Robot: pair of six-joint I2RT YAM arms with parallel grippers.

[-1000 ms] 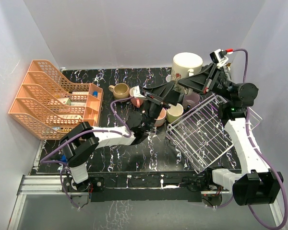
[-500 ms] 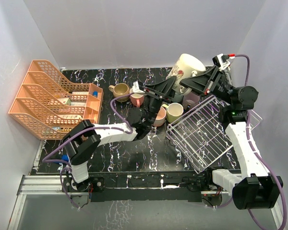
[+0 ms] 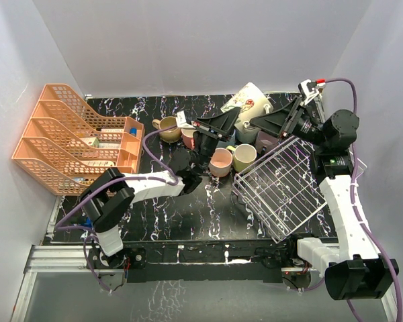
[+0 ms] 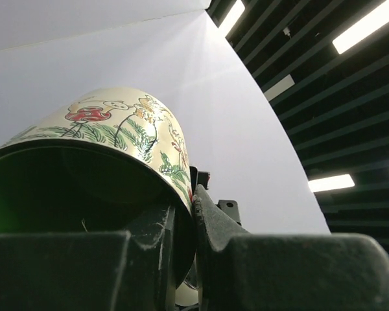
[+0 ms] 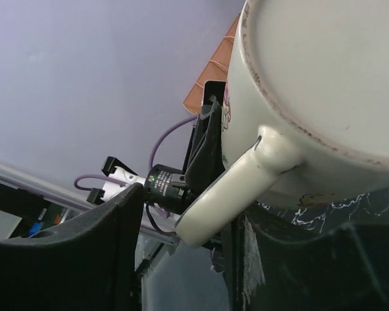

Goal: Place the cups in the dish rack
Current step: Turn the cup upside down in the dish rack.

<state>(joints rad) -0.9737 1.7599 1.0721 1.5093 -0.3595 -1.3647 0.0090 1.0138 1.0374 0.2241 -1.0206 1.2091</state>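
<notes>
The big cream mug [image 3: 250, 100] hangs tilted above the far end of the bench [image 3: 188, 215], close to the back wall [image 3: 188, 47]. Open bench lies between the orange tray [image 3: 60, 144] and the wire rack [image 3: 282, 184]. A second ago the mug hung upside down. Now the left hand [image 4: 193, 194] is clenched on its rim, and the right hand [image 5: 181, 214] has released, the handle loose between its fingers. A pink mug [image 3: 220, 161] stands just outside the rack, and a blue piece [image 3: 131, 127] lies in the tray.
</notes>
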